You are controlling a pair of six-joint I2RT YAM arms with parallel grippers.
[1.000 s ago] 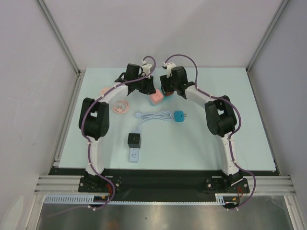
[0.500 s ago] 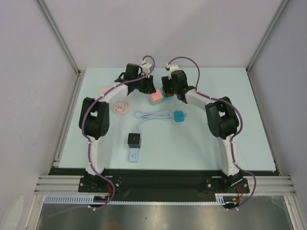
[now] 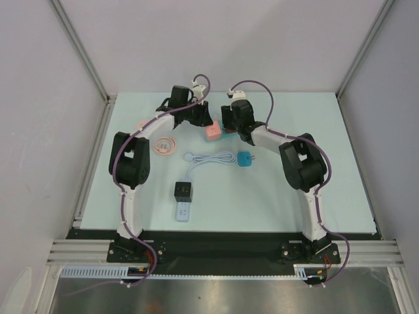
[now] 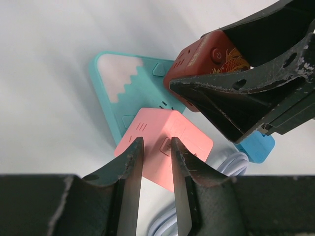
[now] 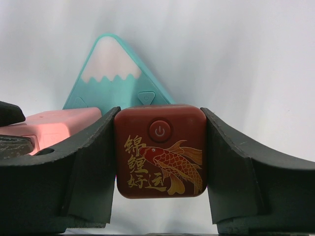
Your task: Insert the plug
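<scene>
Over the last second the right arm has barely moved, keeping the right gripper over the cluster at the far middle of the pale table; the left arm and everything loose on the table have stayed where they were. The right gripper is clamped on the task's plug, a dark red rounded cube with a gold fish design and a power button. The cube hangs just over the right edge of the teal triangular, mountain-patterned power strip, right beside the pink plastic socket cube. This looks like the final approach before pressing the plug down, with alignment over a socket not yet settled. The left gripper stands with its jaws narrow over the far edge of the pink cube. It seems to be steadying it, though I cannot tell whether it actually pinches it. By count there are two arms, one red cube, one pink cube and one teal strip. Nearer the bases lie one blue plug block beside one white coiled cable, one black cube, one white power strip and two pink rings.
</scene>
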